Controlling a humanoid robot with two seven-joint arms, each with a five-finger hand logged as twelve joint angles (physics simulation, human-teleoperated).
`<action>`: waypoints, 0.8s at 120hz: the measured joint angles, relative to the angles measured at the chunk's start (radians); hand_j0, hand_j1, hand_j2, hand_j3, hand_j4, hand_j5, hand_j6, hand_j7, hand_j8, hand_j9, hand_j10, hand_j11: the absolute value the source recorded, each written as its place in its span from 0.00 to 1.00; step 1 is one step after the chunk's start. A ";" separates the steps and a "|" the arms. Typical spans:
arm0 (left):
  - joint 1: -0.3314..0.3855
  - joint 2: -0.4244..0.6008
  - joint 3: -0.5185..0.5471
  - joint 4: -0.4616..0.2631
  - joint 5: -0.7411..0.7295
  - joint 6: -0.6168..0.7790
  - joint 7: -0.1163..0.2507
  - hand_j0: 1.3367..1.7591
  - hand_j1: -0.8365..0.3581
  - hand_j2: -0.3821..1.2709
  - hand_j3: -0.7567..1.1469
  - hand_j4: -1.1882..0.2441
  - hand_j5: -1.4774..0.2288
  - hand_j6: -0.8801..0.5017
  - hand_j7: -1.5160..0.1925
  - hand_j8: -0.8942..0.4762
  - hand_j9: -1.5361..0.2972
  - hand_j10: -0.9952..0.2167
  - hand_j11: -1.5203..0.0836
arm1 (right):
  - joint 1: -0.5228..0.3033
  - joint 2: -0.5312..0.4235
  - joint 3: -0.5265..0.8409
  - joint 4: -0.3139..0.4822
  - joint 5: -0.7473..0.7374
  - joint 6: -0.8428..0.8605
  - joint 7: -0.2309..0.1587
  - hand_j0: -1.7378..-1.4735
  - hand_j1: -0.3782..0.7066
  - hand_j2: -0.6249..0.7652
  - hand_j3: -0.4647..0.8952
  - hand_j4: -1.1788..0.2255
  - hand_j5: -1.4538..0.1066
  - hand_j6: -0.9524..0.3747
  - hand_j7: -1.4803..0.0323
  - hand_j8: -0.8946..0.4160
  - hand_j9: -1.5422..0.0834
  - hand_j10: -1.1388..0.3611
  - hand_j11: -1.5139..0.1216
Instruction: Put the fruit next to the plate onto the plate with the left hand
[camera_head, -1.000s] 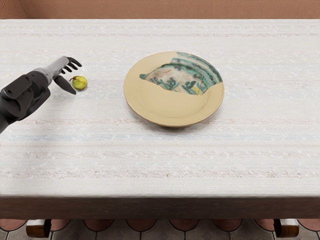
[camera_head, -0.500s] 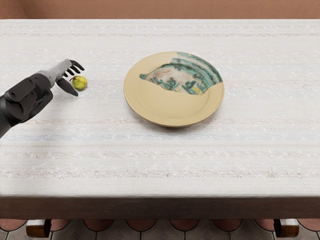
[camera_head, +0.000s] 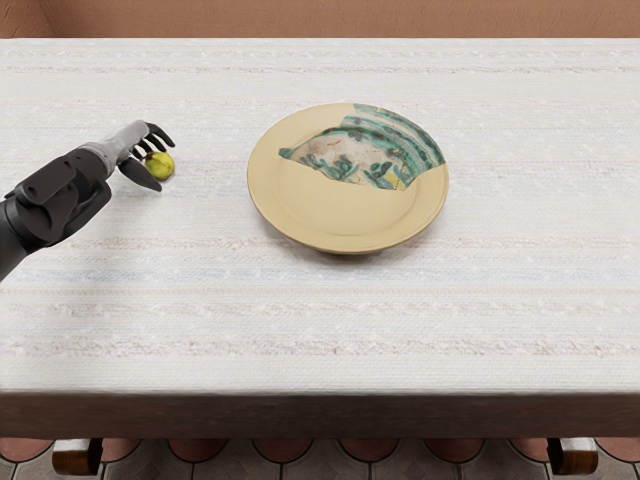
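**One hand open round the fruit, plate off to its right**

One view is all you have, the head view looking down at a slant on the table with its pale striped cloth.

Your left arm comes in from the left edge, dark at the forearm and grey toward the wrist. The left hand sits at the far left of the table, open round the fruit, not yet grasping it. Its dark fingers curl over the top and far side, and the thumb lies along the near side. The fruit is small, round and yellow-green, and the hand hides part of it. It rests on the cloth.

The plate is tan, with a green and white pattern across its far right part. It stands near the middle of the table, well apart from the fruit and to its right. The fruit is not yet on it.
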 joint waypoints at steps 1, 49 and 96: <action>0.000 0.000 0.000 0.000 0.001 0.000 0.000 0.76 0.54 0.29 0.40 0.51 0.52 0.32 0.54 0.36 0.52 0.44 0.58 | 0.000 0.000 0.000 0.000 0.000 0.000 0.000 0.30 0.06 0.45 0.34 0.82 0.91 0.70 0.95 0.66 0.93 0.74 0.90; 0.012 -0.008 0.000 -0.003 0.026 0.000 0.000 0.77 0.48 0.30 0.40 0.45 0.48 0.29 0.50 0.32 0.47 0.39 0.53 | 0.000 0.000 0.000 0.000 0.000 0.000 0.000 0.30 0.06 0.45 0.34 0.82 0.91 0.70 0.95 0.66 0.93 0.74 0.90; 0.014 -0.011 -0.001 -0.010 0.039 -0.007 0.002 0.79 0.41 0.23 0.56 0.36 0.43 0.37 0.43 0.39 0.40 0.30 0.45 | 0.000 0.000 0.000 0.000 0.000 0.000 0.000 0.30 0.06 0.45 0.34 0.82 0.91 0.70 0.95 0.66 0.93 0.74 0.90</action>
